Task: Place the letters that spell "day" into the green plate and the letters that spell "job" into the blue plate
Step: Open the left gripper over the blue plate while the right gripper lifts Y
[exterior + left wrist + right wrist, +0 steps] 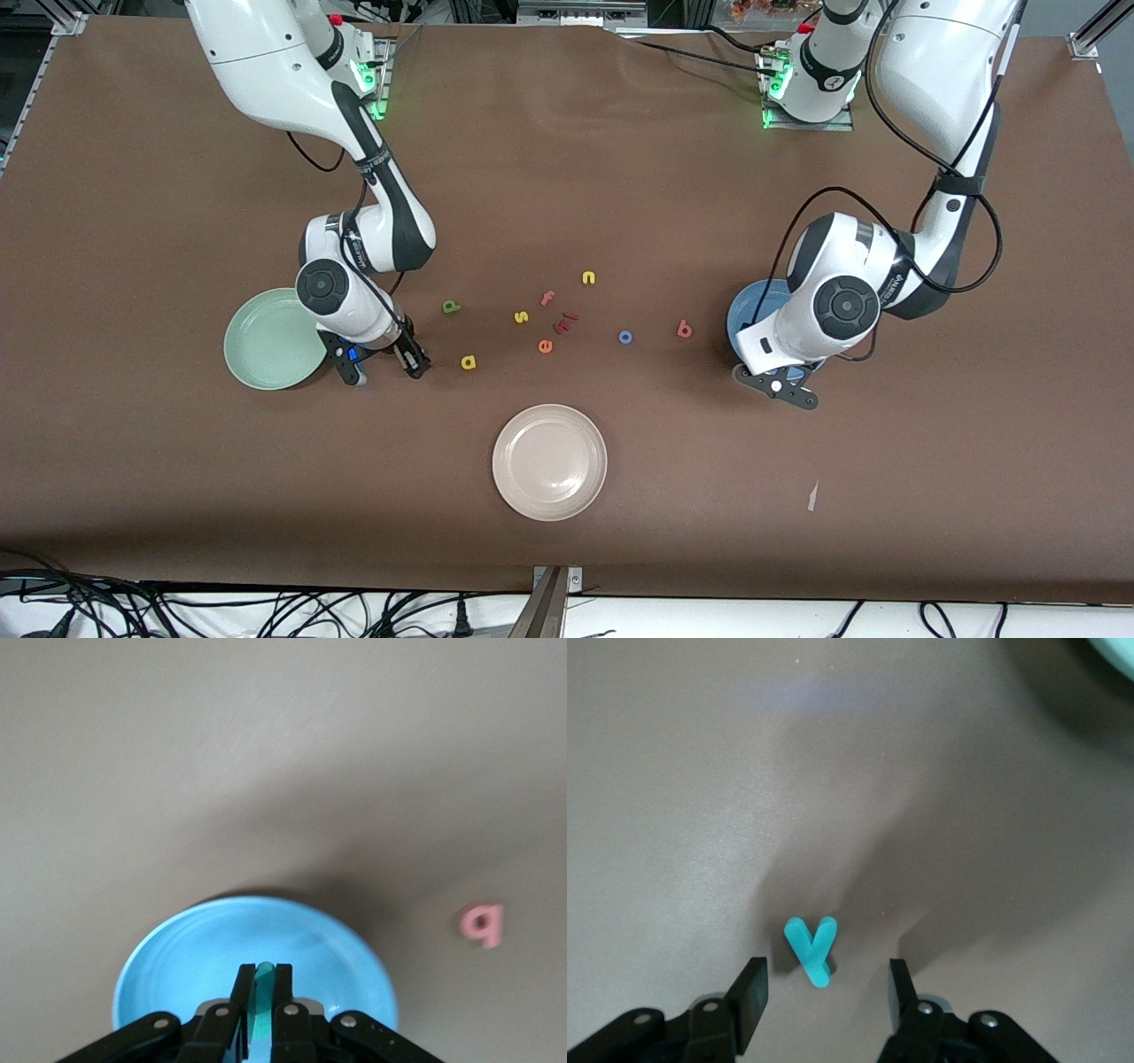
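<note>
The teal y lies flat on the table right between the two fingers of my right gripper, just beside the green plate. The fingers stand apart and do not touch it. My left gripper pinches the teal j over the blue plate.

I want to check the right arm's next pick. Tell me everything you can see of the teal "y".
The teal "y" is a small lowercase toy letter, matte and thick like foam or plastic, with two short arms joining one stem. It lies flat on the brown table, close beside the green plate at the right arm's end. The right pincer is down around it, one finger on each side, both apart from the letter. Only the table touches it.
</note>
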Controlling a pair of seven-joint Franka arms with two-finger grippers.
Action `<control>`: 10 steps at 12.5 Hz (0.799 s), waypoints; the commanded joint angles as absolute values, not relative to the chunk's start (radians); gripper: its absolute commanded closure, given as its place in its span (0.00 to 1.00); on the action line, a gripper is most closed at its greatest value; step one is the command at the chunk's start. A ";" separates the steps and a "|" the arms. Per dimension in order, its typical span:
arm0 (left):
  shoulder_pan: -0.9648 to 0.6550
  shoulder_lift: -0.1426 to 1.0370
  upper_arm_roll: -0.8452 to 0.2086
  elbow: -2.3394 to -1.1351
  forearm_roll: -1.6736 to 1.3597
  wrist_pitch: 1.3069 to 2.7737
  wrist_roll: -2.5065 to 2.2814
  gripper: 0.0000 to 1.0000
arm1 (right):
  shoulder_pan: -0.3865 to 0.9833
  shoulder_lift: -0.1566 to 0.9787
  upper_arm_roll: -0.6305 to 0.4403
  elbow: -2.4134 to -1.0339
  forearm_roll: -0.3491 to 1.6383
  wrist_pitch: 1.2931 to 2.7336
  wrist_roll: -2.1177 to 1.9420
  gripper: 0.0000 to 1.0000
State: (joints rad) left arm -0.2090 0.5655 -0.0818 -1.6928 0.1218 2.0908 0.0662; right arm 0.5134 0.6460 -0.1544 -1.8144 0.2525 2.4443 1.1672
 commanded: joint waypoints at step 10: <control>-0.178 0.535 -0.098 -1.832 0.180 2.134 0.058 0.00 | 0.511 0.667 -0.156 -1.803 0.296 2.451 1.115 1.00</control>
State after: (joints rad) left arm -0.1790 0.5698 -0.0861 -1.8228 0.1614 2.1369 0.0654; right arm 0.5123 0.6537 -0.1567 -1.8186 0.2666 2.4494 1.1526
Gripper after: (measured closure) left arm 0.449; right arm 0.868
